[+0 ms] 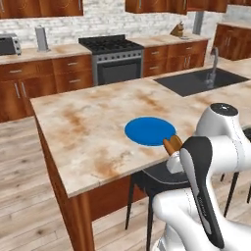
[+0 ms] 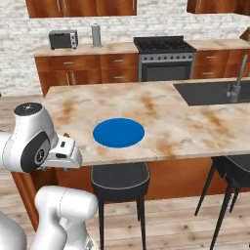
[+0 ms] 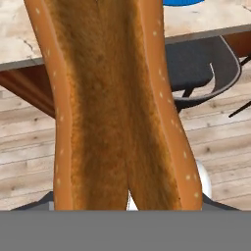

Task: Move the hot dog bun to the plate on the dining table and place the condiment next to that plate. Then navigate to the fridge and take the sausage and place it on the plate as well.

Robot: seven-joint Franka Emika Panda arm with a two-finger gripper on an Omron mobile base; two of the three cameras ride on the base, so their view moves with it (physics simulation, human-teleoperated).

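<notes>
One bun (image 3: 117,103) sits clamped in the claw (image 1: 172,145), its orange-tan tip poking out just past the near edge of the blue plate (image 1: 149,130). In the hand view the bun looms close, with a browner streak down its middle. There is one plate, lying flat on the marble-look worktop (image 2: 161,110) near its front edge. Two dark stools (image 2: 119,177) stand under that edge. One sink (image 2: 210,93) is set in the far right of the worktop.
</notes>
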